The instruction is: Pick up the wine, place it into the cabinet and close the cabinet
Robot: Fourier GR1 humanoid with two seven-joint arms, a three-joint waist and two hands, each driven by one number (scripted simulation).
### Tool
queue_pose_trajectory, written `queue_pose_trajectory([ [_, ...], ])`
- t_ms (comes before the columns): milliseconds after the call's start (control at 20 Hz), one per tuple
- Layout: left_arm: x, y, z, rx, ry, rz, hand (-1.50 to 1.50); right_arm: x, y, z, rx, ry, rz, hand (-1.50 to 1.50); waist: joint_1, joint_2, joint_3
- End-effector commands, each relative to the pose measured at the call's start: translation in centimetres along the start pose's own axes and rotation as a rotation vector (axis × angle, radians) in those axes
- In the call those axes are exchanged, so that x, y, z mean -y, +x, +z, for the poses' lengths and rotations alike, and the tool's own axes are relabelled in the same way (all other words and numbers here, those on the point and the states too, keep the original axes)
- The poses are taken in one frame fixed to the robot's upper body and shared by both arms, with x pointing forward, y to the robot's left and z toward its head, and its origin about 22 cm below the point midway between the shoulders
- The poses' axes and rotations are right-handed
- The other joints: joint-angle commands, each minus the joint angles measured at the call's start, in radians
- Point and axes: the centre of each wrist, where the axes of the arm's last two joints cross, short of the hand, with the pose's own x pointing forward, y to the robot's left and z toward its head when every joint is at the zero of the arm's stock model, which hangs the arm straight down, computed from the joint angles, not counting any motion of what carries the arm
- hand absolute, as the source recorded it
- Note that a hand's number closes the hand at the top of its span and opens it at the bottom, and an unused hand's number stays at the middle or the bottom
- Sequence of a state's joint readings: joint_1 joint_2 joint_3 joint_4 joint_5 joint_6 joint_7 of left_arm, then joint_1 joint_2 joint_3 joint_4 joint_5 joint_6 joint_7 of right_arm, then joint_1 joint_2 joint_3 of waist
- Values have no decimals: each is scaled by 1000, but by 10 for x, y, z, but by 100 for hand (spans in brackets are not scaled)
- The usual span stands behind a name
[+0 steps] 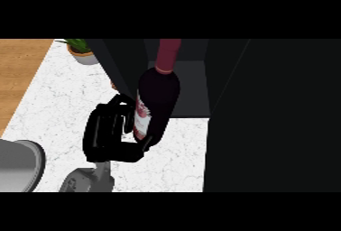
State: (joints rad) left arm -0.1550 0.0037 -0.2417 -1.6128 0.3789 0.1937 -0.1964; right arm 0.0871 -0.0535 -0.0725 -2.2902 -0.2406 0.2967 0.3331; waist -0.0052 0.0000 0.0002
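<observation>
The wine bottle [158, 97] is dark with a red neck and a pale label. It is tilted, its neck pointing up into the open dark cabinet [193, 88]. My left hand [110, 131] is shut on the bottle's lower half from the left, and its thumb curls under the base. The bottle's base hangs above the white marble counter [66, 99]. The cabinet's dark door [273, 113] stands open and fills the right of the view. My right hand does not show.
A small potted plant [81, 48] stands at the counter's far left corner. A wooden floor [16, 72] lies beyond the counter's left edge. A grey rounded arm part [19, 164] sits at the lower left edge.
</observation>
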Motion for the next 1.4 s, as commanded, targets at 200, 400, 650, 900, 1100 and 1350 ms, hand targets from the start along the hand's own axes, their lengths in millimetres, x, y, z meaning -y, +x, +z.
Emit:
queue_pose_trajectory([
  [200, 45, -19, -22, -9, -18, -131, 150, 10, -6, -16, -7, -6, 10, -150, 0, 1, 0],
  [400, 32, -40, -23, -28, -28, -196, 150, -9, 6, -5, 4, -11, 1, -150, 0, 0, 0],
  [650, 40, -49, -49, -21, -15, -208, 150, -1, 9, -4, 6, -9, -2, -150, -2, 0, 0],
  [900, 52, -61, -35, -67, 40, -201, 150, 11, 8, 15, 15, -1, 27, -150, -4, 0, 0],
  [1100, 35, -75, -49, -84, 47, -201, 150, -7, 1, -3, -3, 0, 4, -150, -3, 1, 0],
  [1350, 26, -100, -30, -109, 68, -217, 150, 4, -11, 8, -9, 15, 24, -150, -6, 1, 0],
])
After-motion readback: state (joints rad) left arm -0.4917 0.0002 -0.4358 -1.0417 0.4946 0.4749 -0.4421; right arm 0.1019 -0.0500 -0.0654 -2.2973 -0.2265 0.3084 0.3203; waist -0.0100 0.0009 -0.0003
